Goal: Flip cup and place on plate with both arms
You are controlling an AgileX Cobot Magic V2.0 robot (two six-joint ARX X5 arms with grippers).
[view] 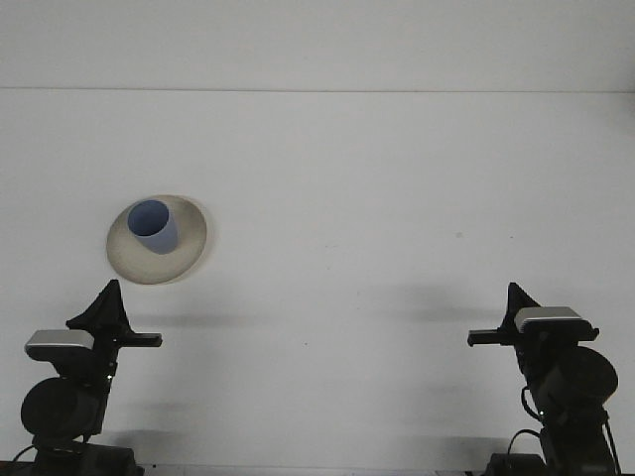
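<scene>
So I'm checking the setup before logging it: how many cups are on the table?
1. A single blue cup stands on the beige plate at the table's left side, ahead of the left gripper. Nothing in view could hide another.

The only thing standing on the white table is a round beige plate carrying an upright blue cup. From the plate, bare tabletop stretches rightward, toward the far edge and toward the near edge. Nothing hangs over the plate, so it is open from above.
</scene>
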